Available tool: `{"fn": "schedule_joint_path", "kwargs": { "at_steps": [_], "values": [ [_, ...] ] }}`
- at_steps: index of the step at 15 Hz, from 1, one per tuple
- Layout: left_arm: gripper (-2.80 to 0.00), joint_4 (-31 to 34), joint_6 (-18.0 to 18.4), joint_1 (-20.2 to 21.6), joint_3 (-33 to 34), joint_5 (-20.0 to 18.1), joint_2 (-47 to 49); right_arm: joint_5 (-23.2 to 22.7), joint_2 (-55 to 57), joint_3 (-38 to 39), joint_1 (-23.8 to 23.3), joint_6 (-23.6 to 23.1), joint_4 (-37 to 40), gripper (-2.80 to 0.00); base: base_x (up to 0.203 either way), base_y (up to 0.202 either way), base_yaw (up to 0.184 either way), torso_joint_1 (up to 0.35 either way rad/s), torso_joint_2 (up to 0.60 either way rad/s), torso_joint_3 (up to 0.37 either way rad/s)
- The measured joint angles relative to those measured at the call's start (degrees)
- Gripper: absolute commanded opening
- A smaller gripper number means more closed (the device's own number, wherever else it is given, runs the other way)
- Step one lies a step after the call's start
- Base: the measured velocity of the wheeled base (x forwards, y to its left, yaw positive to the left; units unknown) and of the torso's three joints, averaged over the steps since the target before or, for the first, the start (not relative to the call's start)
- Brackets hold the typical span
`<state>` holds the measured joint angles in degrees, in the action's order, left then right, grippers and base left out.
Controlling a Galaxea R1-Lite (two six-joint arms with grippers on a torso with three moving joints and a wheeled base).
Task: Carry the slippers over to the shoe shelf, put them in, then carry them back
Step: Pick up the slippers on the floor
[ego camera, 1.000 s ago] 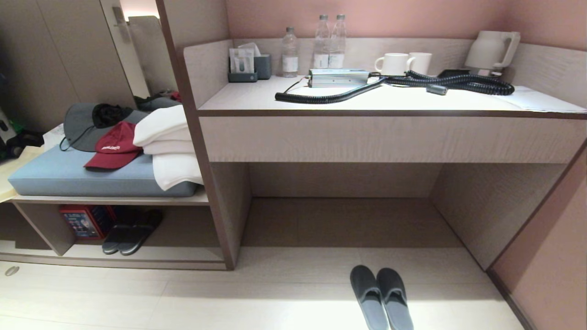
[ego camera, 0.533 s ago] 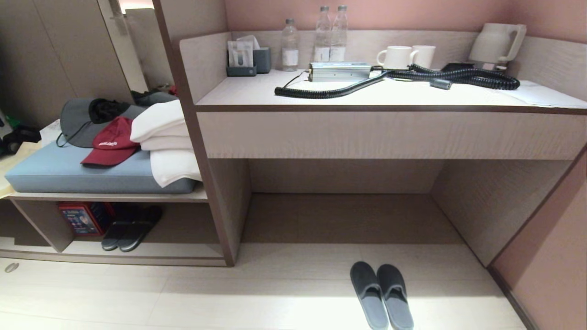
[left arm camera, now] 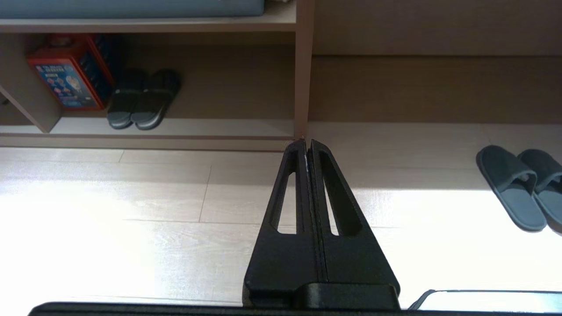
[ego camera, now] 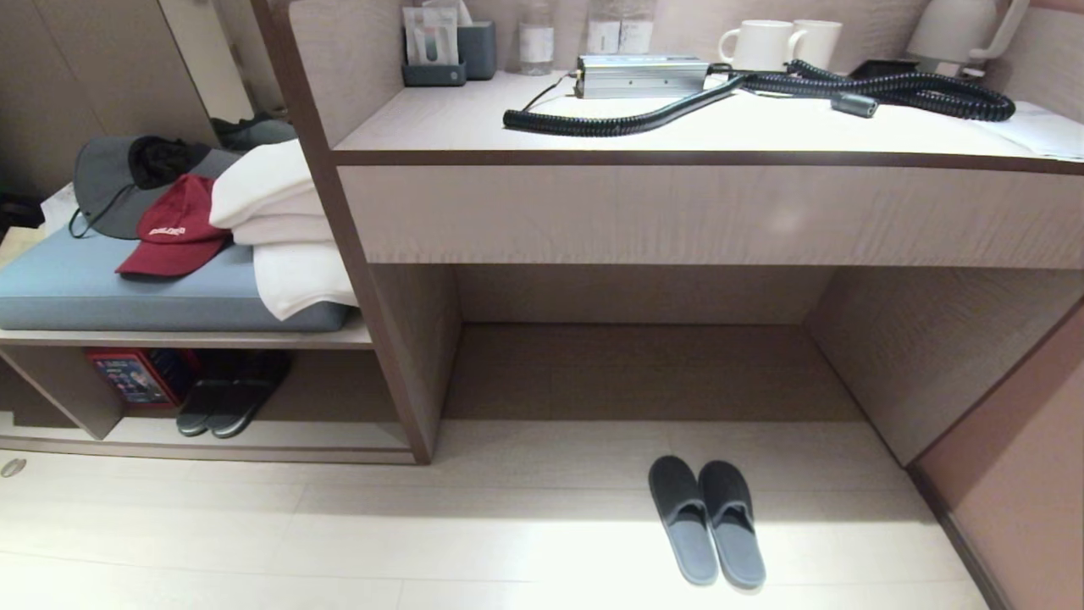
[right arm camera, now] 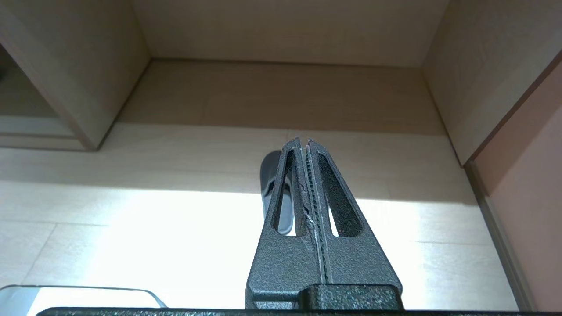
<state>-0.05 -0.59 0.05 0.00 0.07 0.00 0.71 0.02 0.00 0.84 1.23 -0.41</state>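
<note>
Head view shows the slippers (ego camera: 707,521) lying side by side on the pale floor (ego camera: 339,542) in the lower right-centre of the frame, in front of the open space under the desk counter (ego camera: 703,212); their long axes run up and down the picture, toes toward the desk and heels toward the bottom edge, tilted slightly left at the toes. The shoe shelf (ego camera: 254,453) sits at lower left, with a black pair (ego camera: 222,407) and a red box (ego camera: 131,377) inside. The left gripper (left arm camera: 307,145) is clenched shut on nothing, hovering above the floor; the right gripper (right arm camera: 304,142) is likewise pressed closed and empty, above the slippers. Compared with a second ago, the whole scene has slid upward in the frame as the camera tipped down; the slippers themselves have not shifted on the floor.
</note>
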Motion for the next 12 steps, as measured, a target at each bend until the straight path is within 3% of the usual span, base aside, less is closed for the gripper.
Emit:
{"fn": "schedule_joint_path", "kwargs": {
  "at_steps": [12],
  "values": [
    [-2.8,-0.02,-0.01,-0.02,0.0,0.0,0.0,0.0,0.0,0.0,0.01,0.09,0.0,-2.8,0.0,0.0,0.0,0.001,0.0,-0.198]
  ]
}}
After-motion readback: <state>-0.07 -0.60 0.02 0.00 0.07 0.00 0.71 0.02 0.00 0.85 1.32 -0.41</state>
